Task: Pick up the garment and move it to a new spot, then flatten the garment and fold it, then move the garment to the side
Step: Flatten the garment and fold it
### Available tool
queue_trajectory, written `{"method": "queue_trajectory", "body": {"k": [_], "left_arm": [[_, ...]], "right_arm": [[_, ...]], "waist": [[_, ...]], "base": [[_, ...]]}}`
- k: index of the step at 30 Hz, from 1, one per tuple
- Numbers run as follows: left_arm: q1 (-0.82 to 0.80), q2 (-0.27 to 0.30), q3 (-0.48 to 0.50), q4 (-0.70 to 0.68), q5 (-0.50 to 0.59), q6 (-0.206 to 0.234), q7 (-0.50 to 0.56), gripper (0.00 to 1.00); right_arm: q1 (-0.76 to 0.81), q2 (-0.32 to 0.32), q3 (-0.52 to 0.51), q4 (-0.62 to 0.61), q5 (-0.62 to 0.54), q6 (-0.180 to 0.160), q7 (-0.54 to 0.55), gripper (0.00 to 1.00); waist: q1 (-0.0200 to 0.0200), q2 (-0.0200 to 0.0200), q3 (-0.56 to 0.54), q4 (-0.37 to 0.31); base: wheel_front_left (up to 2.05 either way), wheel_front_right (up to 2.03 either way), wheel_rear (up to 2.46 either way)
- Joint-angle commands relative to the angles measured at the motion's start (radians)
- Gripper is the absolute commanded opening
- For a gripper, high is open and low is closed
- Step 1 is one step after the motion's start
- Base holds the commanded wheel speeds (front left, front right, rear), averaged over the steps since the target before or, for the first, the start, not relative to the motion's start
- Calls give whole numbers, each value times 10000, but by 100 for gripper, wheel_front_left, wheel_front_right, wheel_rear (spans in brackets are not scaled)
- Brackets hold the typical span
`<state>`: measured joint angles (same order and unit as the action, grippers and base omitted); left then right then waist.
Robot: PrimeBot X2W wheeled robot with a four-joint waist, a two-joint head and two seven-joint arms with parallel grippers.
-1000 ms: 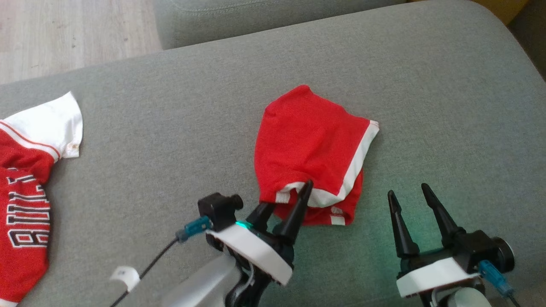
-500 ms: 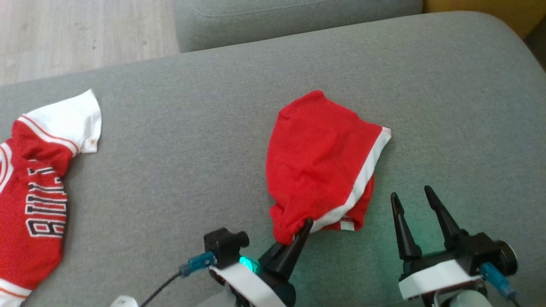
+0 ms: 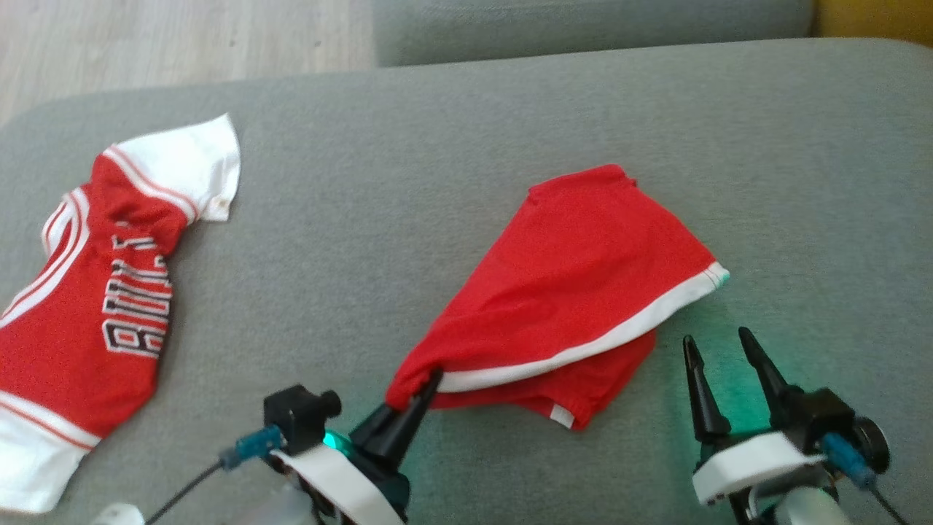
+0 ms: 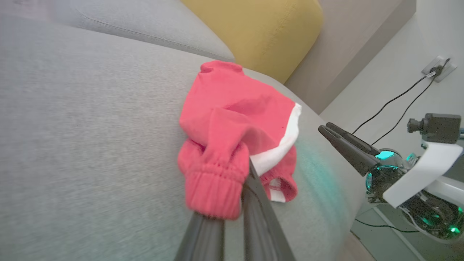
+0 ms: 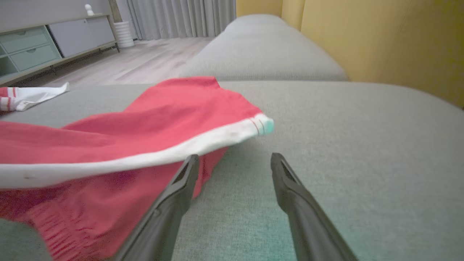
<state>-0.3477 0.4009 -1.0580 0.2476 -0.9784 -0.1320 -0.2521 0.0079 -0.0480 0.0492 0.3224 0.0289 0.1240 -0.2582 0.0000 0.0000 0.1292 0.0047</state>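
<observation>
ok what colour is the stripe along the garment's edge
White stripe on the red garment; clearest in head view.

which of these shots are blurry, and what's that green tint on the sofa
Head view: slightly soft overall, and a green glow tints the grey cushion beside the right gripper. Left wrist view: the red shorts smear with motion blur at the waistband. Right wrist view: the near red folds are out of focus, and the white stripe picks up green at its tip.

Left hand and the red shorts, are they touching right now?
Touching. The left wrist view shows the left hand shut on the red shorts, their elastic waistband bunched in its grip.
</observation>
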Motion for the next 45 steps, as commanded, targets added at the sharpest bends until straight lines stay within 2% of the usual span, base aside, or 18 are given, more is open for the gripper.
{"method": "queue_trajectory", "body": {"k": [1, 8, 15, 16, 18, 19, 27, 32, 35, 41, 44, 45], "left_arm": [[-619, 282, 466, -204, 203, 16, -92, 0], [-1195, 379, 817, -53, 502, 64, -92, 0], [-1408, 248, 937, 78, 674, 48, -95, 0], [-1415, 232, 958, 93, 694, 46, -95, 0], [-1415, 218, 991, 120, 744, 42, -95, 0], [-1414, 223, 1024, 120, 792, 40, -95, 0], [-1901, 628, 1251, -256, 1382, 27, -84, 0], [-3409, 1078, 1400, -586, 1852, 19, 105, 0], [-5054, 1266, 1437, -611, 2169, 17, 194, 0], [-8148, 794, 987, 219, 1926, 15, 120, 0], [-8661, 481, 536, 654, 1523, 15, 28, 0], [-8400, 304, 84, 816, 1198, 15, -20, 0]], "right_arm": [[-534, -193, 233, -19, 148, 67, -36, 100], [-1816, -345, 121, 777, 824, 67, -36, 100], [-2272, -453, 492, 1282, 1200, 67, -36, 99], [-2259, -444, 527, 1278, 1277, 67, -36, 82], [-2182, -446, 593, 1103, 1361, 67, -36, 15], [-2119, -458, 573, 941, 1323, 67, -36, 0], [-1837, -353, 253, -852, 1436, 67, -36, 0], [-2689, -631, 139, -1349, 1740, 67, -36, 0], [-3879, -987, 115, -1237, 2086, 67, -36, 0], [-6598, -1630, -265, -345, 2148, 67, -36, 0], [-6914, -1720, -389, 100, 1932, 67, -36, 0], [-6625, -1667, -371, 523, 1857, 67, -36, 0]], "waist": [[0, 0, 237, 242], [0, 0, 821, 742], [0, 0, 983, 968], [0, 0, 967, 978], [0, 0, 906, 970], [0, 0, 863, 944], [0, 0, 720, 509], [0, 0, 1100, 156], [0, 0, 1533, -144], [0, 0, 2323, -540], [0, 0, 2435, -632], [0, 0, 2432, -677]], "base": [[0, 0, 0], [0, 0, 0], [0, 0, 0], [0, 0, 0], [0, 0, 0], [0, 0, 0], [0, 0, 0], [0, 0, 0], [0, 0, 0], [0, 0, 0], [0, 0, 0], [0, 0, 0]]}}
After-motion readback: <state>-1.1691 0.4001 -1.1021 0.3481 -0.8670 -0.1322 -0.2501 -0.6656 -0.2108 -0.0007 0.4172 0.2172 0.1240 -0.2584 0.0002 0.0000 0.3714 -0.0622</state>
